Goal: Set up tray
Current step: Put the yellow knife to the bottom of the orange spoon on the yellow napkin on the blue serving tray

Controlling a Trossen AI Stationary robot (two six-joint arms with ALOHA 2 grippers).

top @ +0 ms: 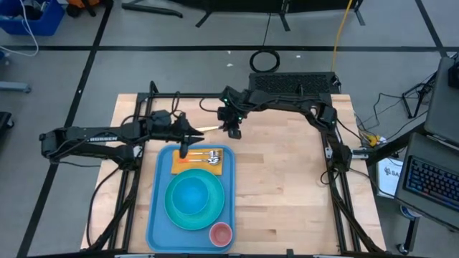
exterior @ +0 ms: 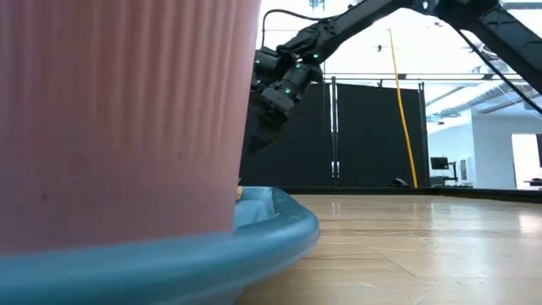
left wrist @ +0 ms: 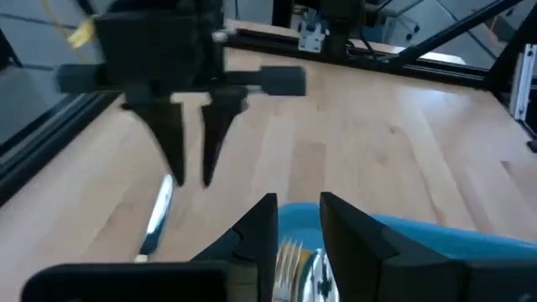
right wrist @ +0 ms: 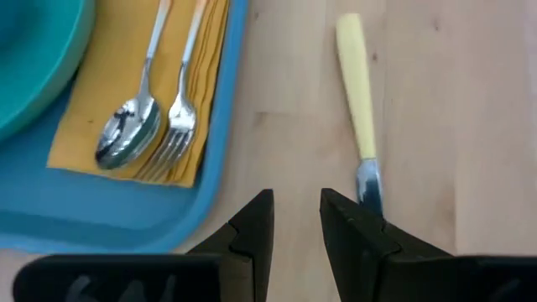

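The light-blue tray [top: 159, 215] lies at the table's near left. It bears a turquoise plate [top: 179, 208] with a blue bowl [top: 192, 195], a pink cup [top: 220, 233], and a yellow napkin [right wrist: 88, 126] under a spoon [right wrist: 126, 138] and fork [right wrist: 172, 134]. A yellow-handled knife [right wrist: 357, 84] lies flat on the bare wood just beyond the tray's far edge. My left gripper [left wrist: 298, 222] hovers open over that far edge. My right gripper [right wrist: 295, 218] hangs open above the table near the knife's blade [right wrist: 369, 189], nothing between its fingers.
Bare wood stretches to the right of the tray [top: 287, 201]. Black frame rails [top: 337, 179] run along the table's sides and far edge. In the low view the pink cup [exterior: 118, 119] and the tray's rim [exterior: 212, 254] fill the left half.
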